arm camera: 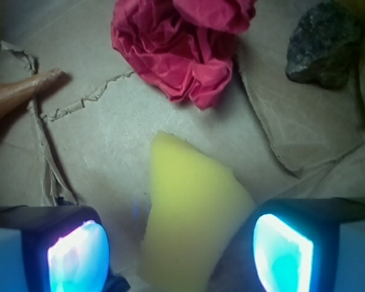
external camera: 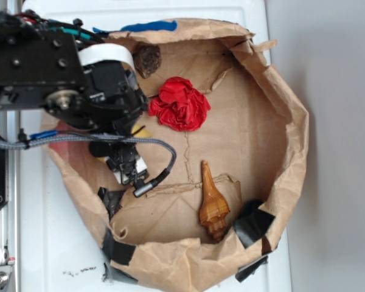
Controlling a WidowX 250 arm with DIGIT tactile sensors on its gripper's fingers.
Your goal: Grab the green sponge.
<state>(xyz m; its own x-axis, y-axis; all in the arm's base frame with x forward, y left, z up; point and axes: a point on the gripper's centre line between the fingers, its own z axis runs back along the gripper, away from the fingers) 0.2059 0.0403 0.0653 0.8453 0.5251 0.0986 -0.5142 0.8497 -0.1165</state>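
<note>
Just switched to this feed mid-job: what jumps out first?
The red cloth ball at the back of the brown paper nest stands out most, with the seashell lying nearer the front. In the wrist view the yellow sponge lies flat between the open gripper's glowing fingers, and a dark rock sits at upper right.

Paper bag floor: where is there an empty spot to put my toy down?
Bare brown paper lies between the red cloth ball and the seashell, and on toward the bag's right wall. The left side is crowded: the pincer hangs open around the yellow sponge, and the dark rock fills the top corner.
</note>
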